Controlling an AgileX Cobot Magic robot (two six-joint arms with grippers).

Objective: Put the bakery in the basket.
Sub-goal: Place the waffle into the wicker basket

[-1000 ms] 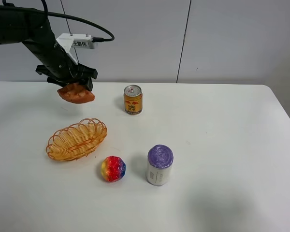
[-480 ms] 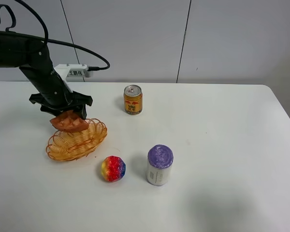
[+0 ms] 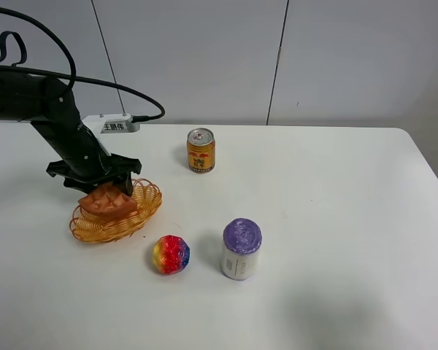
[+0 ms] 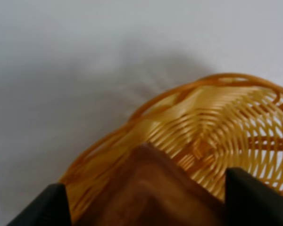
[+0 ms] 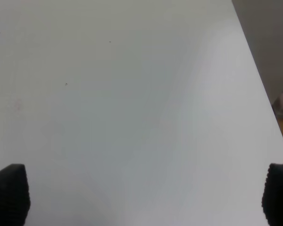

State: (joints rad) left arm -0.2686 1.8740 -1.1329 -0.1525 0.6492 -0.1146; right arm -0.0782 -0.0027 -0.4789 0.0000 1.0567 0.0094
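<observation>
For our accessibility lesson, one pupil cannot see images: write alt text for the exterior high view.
The left gripper holds the waffle wedge low over the wicker basket on a white table. A gold drink can, a rainbow ball and a purple-topped can sit to the right.

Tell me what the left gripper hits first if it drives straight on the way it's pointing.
The left gripper points down into the basket with the bakery clamped between its fingers, so the bakery would likely press into the basket's woven floor first. How much gap remains is unclear.
</observation>
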